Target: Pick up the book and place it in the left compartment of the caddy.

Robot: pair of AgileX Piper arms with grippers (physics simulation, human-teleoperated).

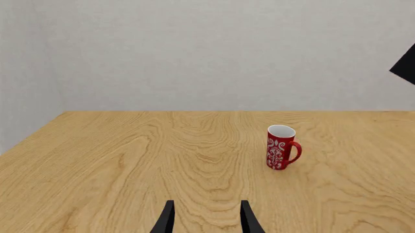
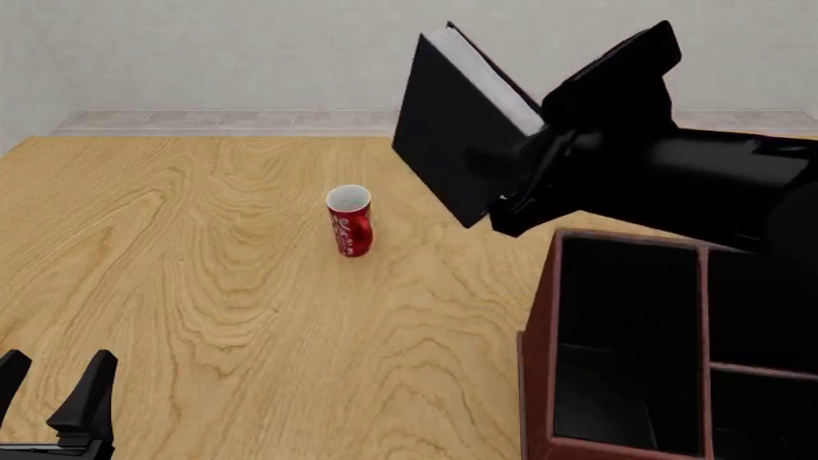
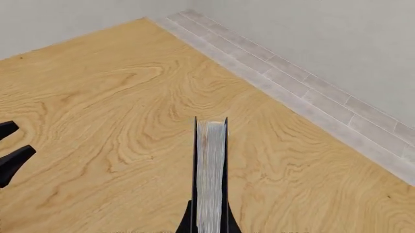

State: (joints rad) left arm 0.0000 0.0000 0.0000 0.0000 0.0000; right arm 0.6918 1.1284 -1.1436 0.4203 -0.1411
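Observation:
My right gripper [image 2: 518, 196] is shut on the black book [image 2: 454, 134] and holds it tilted high in the air, above and behind the caddy's far left corner. In the right wrist view the book's white page edges [image 3: 211, 170] stand between the black covers, with the gripper [image 3: 209, 224] clamped on them. The reddish-brown caddy [image 2: 537, 383] stands at the front right. Its long black left compartment [image 2: 626, 326] is open below the arm. My left gripper [image 2: 52, 393] is open and empty at the front left, and also shows in the left wrist view [image 1: 207, 218].
A red mug [image 2: 349, 220] with a white pattern stands upright on the wooden table [image 2: 192, 268], left of the book; it also shows in the left wrist view [image 1: 281, 147]. The caddy's smaller sections [image 2: 761, 316] lie to the right of a divider. A wall bounds the table's far edge.

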